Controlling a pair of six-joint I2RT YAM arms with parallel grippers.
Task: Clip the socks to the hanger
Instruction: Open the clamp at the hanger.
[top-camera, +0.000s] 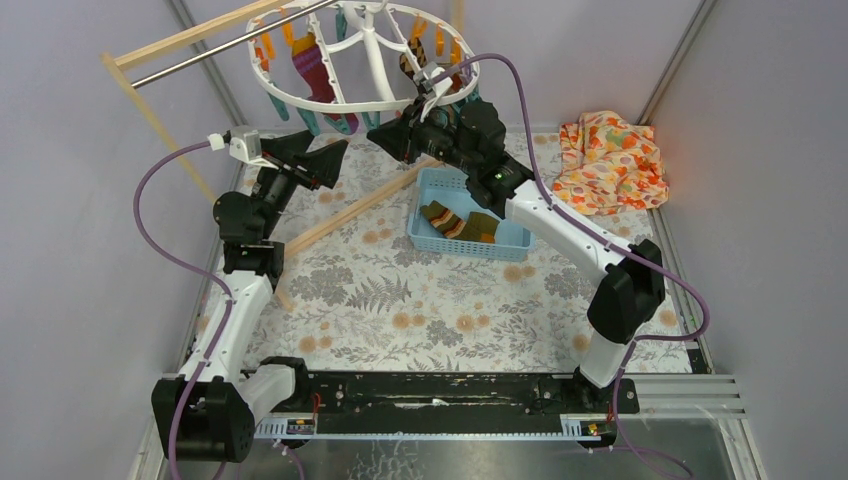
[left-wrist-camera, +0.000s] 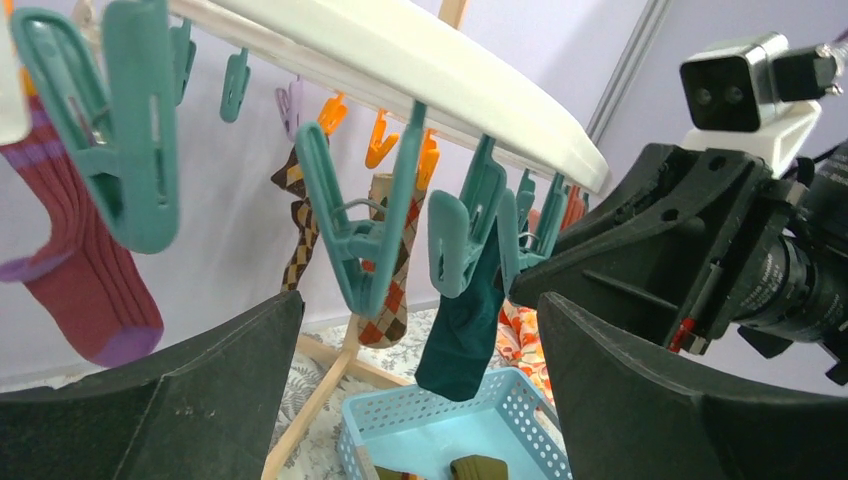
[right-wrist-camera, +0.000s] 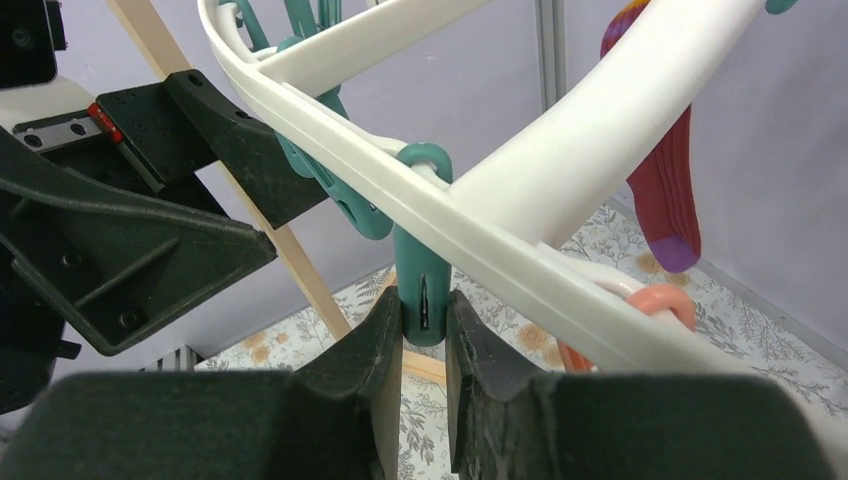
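Right gripper (right-wrist-camera: 423, 312) is seen pinched shut on a teal clip (right-wrist-camera: 423, 270) that hangs from the white rim of the hanger (right-wrist-camera: 520, 170), with both dark fingers pressed against the clip's sides. From above, the left gripper (top-camera: 325, 160) is shown raised just below the hanger's near-left rim. Its fingers are spread wide and nothing is held between them.

The hanger is positioned above the far edge of the table (top-camera: 400, 300), beside the metal bar of a wooden rack (top-camera: 200, 40). At least four socks are seen clipped to it in the left wrist view: a maroon sock (left-wrist-camera: 80, 280) at the left, two patterned socks (left-wrist-camera: 385, 300) further back, and a dark teal sock (left-wrist-camera: 465, 340) dangling from a teal clip near the middle.

A blue basket (top-camera: 470, 248) is placed on the table below the hanger, near the middle. Olive-mustard striped socks (top-camera: 442, 217) are lying inside it. An orange floral cloth (top-camera: 610, 160) is bunched in the far right corner.
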